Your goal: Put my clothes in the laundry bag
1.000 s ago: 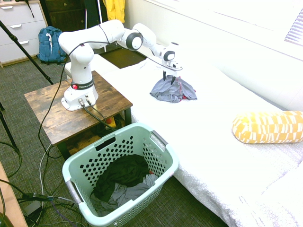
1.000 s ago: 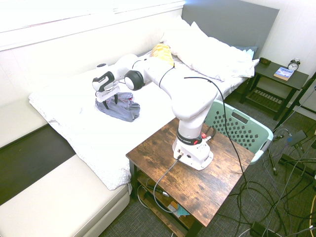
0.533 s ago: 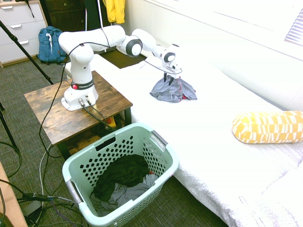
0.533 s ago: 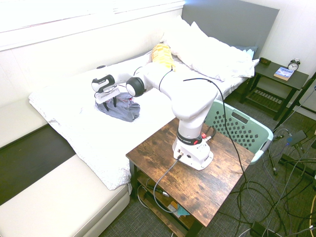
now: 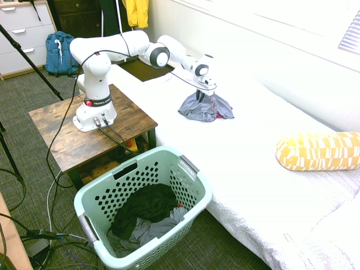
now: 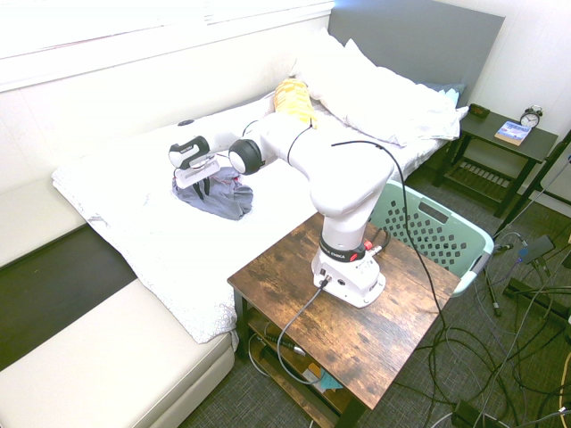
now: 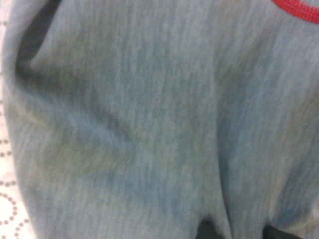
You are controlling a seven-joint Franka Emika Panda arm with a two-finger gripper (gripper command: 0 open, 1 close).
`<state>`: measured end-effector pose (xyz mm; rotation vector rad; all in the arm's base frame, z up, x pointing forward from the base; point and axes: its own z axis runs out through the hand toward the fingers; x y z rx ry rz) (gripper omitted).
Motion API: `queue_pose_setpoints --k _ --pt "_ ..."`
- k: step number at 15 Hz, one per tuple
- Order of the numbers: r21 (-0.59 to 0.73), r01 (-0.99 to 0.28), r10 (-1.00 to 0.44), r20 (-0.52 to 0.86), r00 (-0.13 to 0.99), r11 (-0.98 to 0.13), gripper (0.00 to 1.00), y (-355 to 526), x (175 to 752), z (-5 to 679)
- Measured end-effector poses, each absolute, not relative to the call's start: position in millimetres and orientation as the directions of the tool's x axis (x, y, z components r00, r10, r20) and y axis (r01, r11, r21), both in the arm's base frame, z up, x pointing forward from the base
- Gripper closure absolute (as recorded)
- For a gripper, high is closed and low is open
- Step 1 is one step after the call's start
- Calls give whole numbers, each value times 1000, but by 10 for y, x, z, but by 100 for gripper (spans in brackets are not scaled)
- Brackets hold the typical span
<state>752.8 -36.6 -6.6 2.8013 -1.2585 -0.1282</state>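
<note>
- The grey T-shirt (image 5: 205, 109) lies crumpled on the bed (image 5: 225, 152), directly beneath the jaws, which reach down to its fabric.
- Whether the jaws are released or have cloth clenched between them cannot be told.
- The shirt is bunched into a low, uneven heap, peaked near the jaws and spreading out around them; a small part of its red trim (image 5: 219, 116) shows at one side.
- Close up, the fabric looks soft and finely streaked, with a deep crease and a curved, ribbed red edge.
- The mint-green laundry basket (image 5: 84, 197) stands on the floor beside the bed, well apart from the jaws and lower than them.
- Inside it, a black garment (image 5: 147, 205) lies rumpled, with grey cloth (image 5: 149, 230) beside and partly under it; a speck of red shows near the grey.
- A yellow-and-white patterned pillow (image 5: 318, 152) rests on the bed, well apart from the jaws.
</note>
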Motion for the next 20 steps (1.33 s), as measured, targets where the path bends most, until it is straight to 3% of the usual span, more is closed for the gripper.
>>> queue_pose_setpoints --k 7,10,15,20 --pt "80 -750 -754 -43 655 -656 100 -239 7488 -166" --pt "53 -751 -752 -21 659 -659 100 -328 7611 157" --pt "61 -694 -696 -51 716 -718 100 -543 7813 1835" --pt "130 -619 -631 -102 769 -775 100 -1167 7411 3879"
